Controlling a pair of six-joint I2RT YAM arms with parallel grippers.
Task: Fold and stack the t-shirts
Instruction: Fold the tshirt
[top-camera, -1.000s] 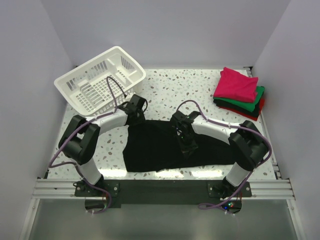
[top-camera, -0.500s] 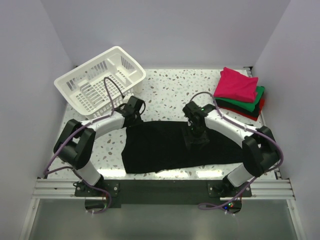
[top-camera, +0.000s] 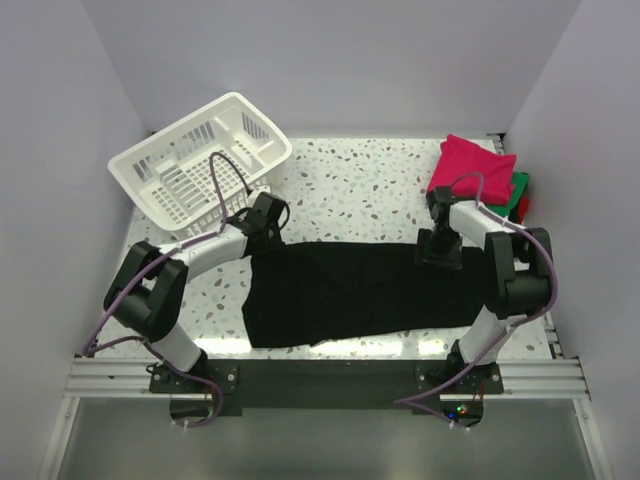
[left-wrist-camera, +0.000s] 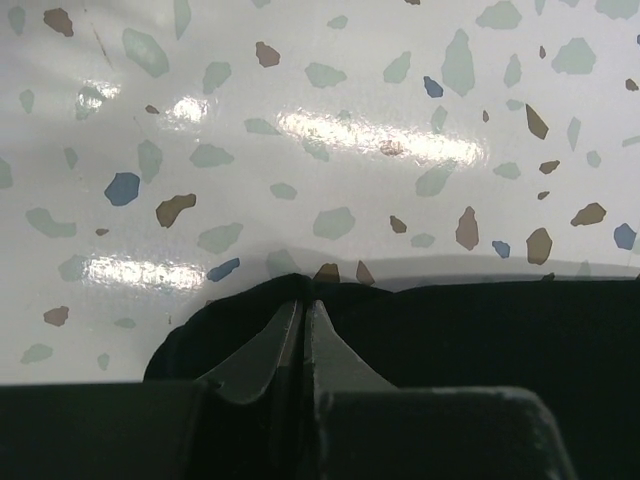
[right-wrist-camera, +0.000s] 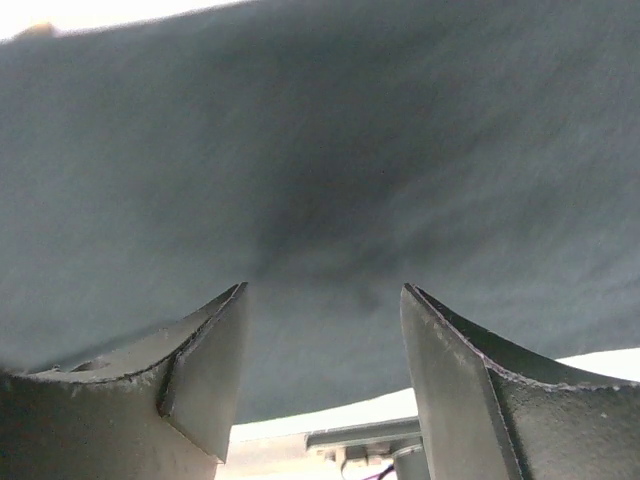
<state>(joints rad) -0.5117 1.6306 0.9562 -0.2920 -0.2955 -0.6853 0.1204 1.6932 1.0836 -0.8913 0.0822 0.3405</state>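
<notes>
Black t-shirt (top-camera: 350, 295) lies spread flat along the near side of the table (top-camera: 350, 180), long axis left to right, with a few ripples at the near hem.

Handling, as a judgement: light, limp cloth with no stiffness. It will drape and sag from any single pinch point and drag on the tabletop rather than slide as one piece. Nothing is fragile. The best holds are the two far corners or the hem, pinched at the edge so only the intended layers get caught. The lift should be even or the fold skews.

Left gripper (left-wrist-camera: 303, 318): fingers closed tight together on the far-left edge of the cloth, where a small bump of fabric is pinched between the tips.

Right gripper (right-wrist-camera: 322, 290): jaws stand wide apart over the far-right part of the shirt with nothing between them. Black cloth fills its view. Contact can't be told.

Far right corner: a folded stack, magenta shirt (top-camera: 472, 168) on top and green shirt (top-camera: 517, 188) under it. The lower layers are mostly hidden by the right arm.

Far left: white basket (top-camera: 200, 165), tilted.
</notes>
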